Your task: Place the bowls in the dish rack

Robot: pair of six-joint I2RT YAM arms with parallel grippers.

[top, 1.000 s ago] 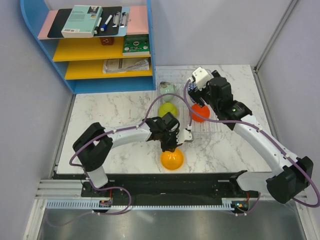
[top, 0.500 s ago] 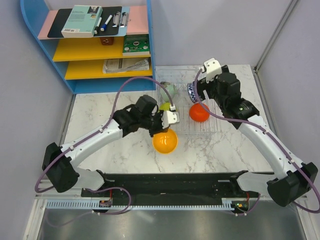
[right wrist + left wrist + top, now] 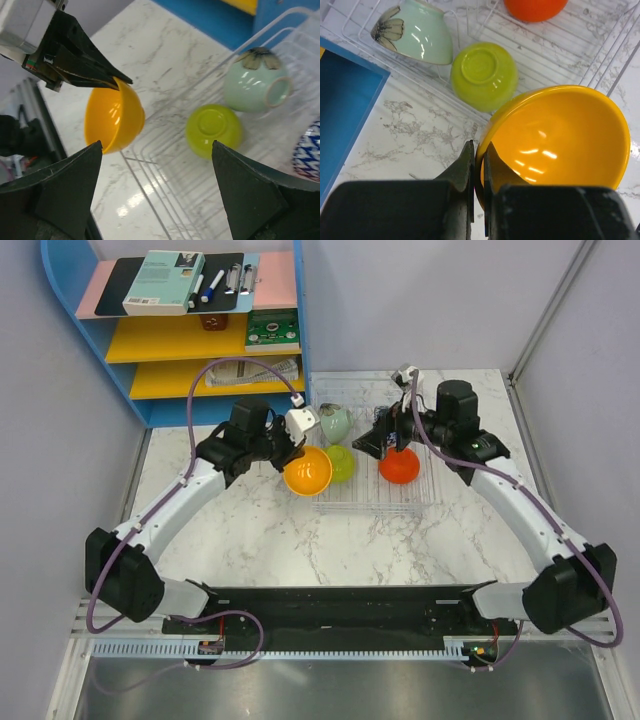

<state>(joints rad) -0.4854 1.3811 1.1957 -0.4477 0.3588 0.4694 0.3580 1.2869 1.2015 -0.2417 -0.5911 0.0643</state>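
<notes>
1. The fingers of the left gripper are pressed almost together, with only the thin rim of the orange bowl between them, one finger inside the rim and one outside.
2. The right gripper has its two fingers spread wide apart. Nothing sits between them and they touch nothing.
3. The orange bowl is glossy, plain and round. It hangs tilted on its side, clear of the marble table, at the left edge of the dish rack and just beside the lime green bowl.
4. There are five bowls in all: one in the left grip and four in the rack.
5. The lime green bowl lies upside down with its foot ring up, near the rack's left side.
6. The pale grey-green bowl lies on its side behind the lime green one. A dark flower is painted on its wall.
7. The red bowl sits further right in the rack, just below the open right gripper in the top view.
8. The patterned bowl shows only a sliver of blue-white zigzag at the edge of the right wrist view.
9. The one rack is white wire, rectangular, ribbed across its floor and has a raised rim.
10. Both arms reach over the table towards the rack. A blue-and-yellow shelf unit stands at the far left.
</notes>
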